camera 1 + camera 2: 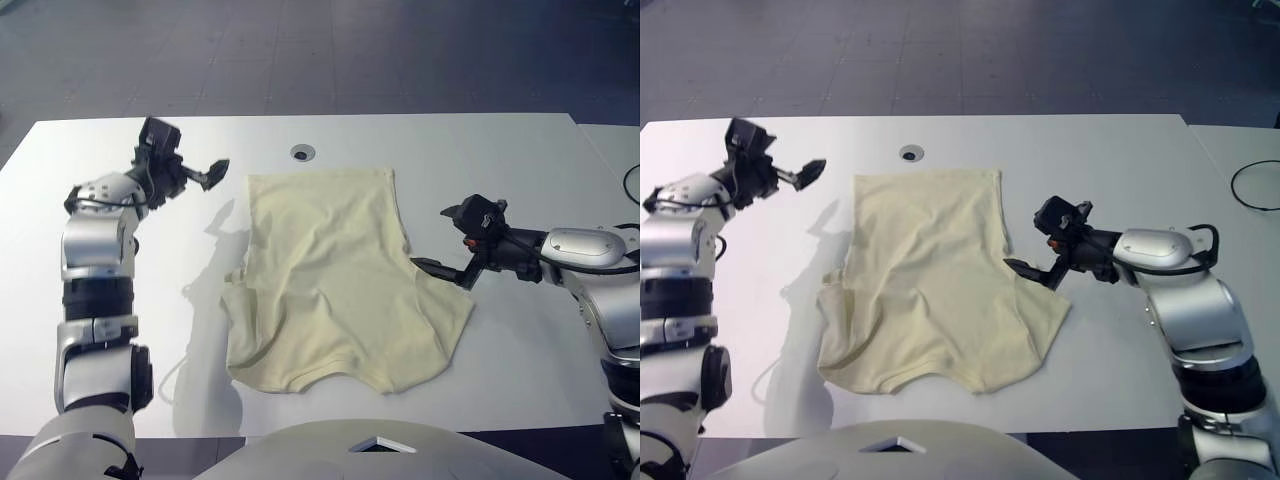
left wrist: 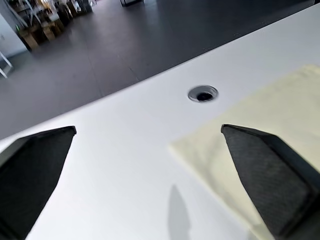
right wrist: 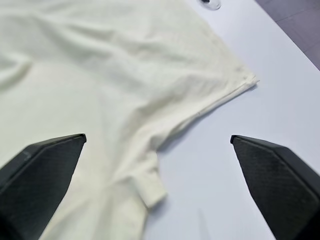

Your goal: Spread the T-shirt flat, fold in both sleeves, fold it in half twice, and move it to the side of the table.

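Observation:
A pale yellow T-shirt (image 1: 330, 290) lies in the middle of the white table (image 1: 500, 160), its straight hem far from me and its rumpled, wider part near me. My left gripper (image 1: 205, 175) hangs open above the table, just off the shirt's far left corner (image 2: 240, 145). My right gripper (image 1: 440, 238) is open at the shirt's right edge, low over the table, where the side seam meets the right sleeve (image 3: 150, 192). Nothing sits between either pair of fingers.
A round cable hole (image 1: 302, 152) sits in the table just beyond the shirt's far edge. A black cable loop (image 1: 1255, 185) lies on the neighbouring table at the far right. Bare tabletop lies on both sides of the shirt.

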